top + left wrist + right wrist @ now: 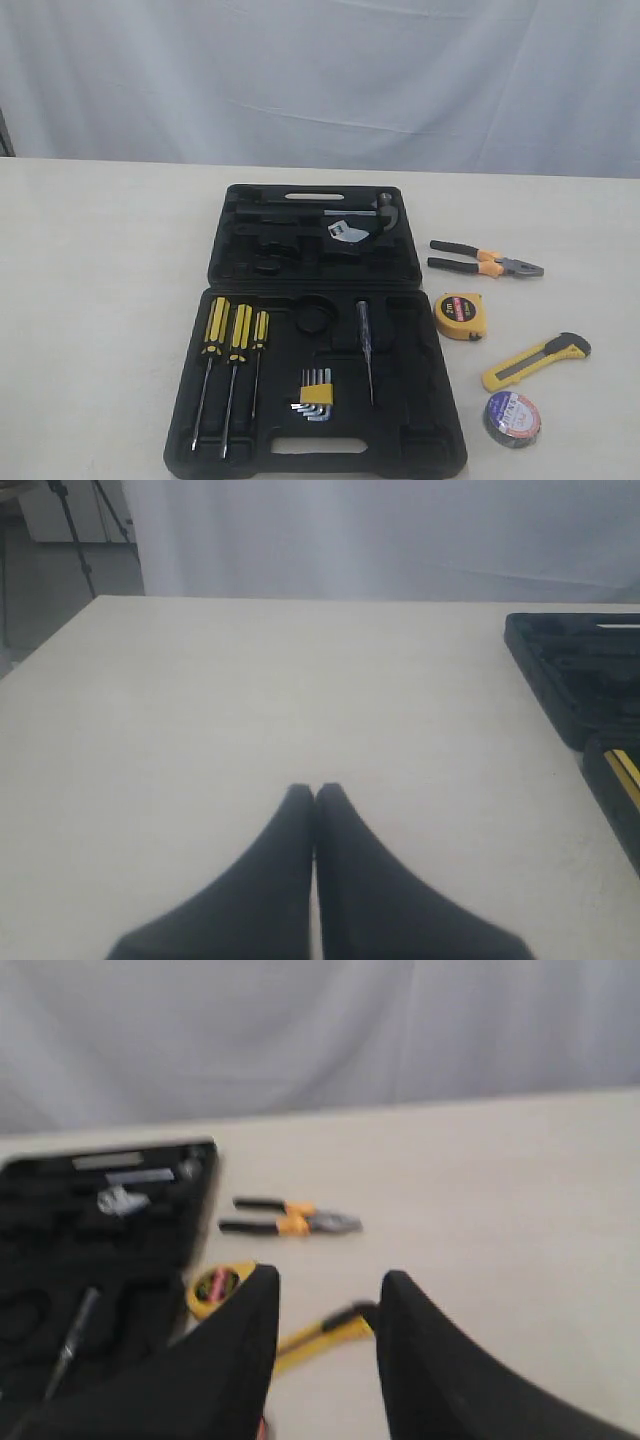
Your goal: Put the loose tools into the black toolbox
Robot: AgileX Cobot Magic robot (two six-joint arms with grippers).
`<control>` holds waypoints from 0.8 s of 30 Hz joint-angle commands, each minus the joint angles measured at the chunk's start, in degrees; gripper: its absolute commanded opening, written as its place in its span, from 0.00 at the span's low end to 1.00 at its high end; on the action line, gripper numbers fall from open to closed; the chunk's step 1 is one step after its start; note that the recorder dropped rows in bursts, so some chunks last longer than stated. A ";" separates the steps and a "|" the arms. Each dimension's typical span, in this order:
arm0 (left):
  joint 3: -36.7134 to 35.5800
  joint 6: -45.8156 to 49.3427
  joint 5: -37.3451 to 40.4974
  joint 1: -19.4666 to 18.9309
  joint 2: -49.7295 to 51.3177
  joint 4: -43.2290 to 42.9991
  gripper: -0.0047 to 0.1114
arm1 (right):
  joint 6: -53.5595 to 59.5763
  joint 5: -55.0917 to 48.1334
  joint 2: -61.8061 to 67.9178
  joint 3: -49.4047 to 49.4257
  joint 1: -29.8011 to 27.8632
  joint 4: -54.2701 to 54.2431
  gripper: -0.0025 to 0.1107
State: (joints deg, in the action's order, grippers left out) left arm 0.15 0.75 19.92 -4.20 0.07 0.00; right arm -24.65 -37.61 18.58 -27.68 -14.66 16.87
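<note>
The black toolbox [440, 400] lies open in the middle of the table. To its right lie the loose tools: black-and-orange pliers [487, 261], a yellow tape measure [463, 315], a yellow-and-black utility knife [536, 361] and a black tape roll [512, 419]. Neither arm shows in the exterior view. My right gripper [328, 1282] hangs open above the table, nothing between its fingers; beyond them I see the knife [322, 1333], the tape measure [215, 1288] and the pliers [290, 1218]. My left gripper [315, 792] is shut and empty over bare table, left of the toolbox [560, 670].
Inside the toolbox sit yellow-black screwdrivers [235, 335], a hex key set [314, 393], a thin tester screwdriver [366, 345] and, in the lid, a hammer [360, 212]. A grey curtain [320, 80] hangs behind the table. Open tabletop [100, 300] lies to the left.
</note>
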 commanded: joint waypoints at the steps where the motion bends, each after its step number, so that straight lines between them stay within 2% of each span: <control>1: -0.15 -0.33 -0.31 0.27 -0.07 0.00 0.04 | 3.71 -22.71 14.59 -13.28 0.37 -3.37 0.31; 6: -0.15 -0.33 -0.31 0.27 -0.07 0.00 0.04 | 15.77 -31.70 31.92 -19.86 0.37 -16.20 0.31; 9: -0.15 -0.33 -0.31 0.27 -0.07 0.00 0.04 | 18.63 -32.22 42.18 -20.90 0.37 -21.00 0.31; 17: -0.15 -0.33 -0.31 0.27 -0.07 0.00 0.04 | 15.71 -25.09 61.17 -20.90 0.37 -24.22 0.31; 24: -0.15 -0.33 -0.31 0.27 -0.07 0.00 0.04 | 17.23 -17.87 67.03 -20.90 0.37 -24.22 0.31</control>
State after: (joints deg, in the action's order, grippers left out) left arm 0.15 0.75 19.92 -4.20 0.07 0.00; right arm -8.32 -58.22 84.51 -48.24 -14.32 -7.03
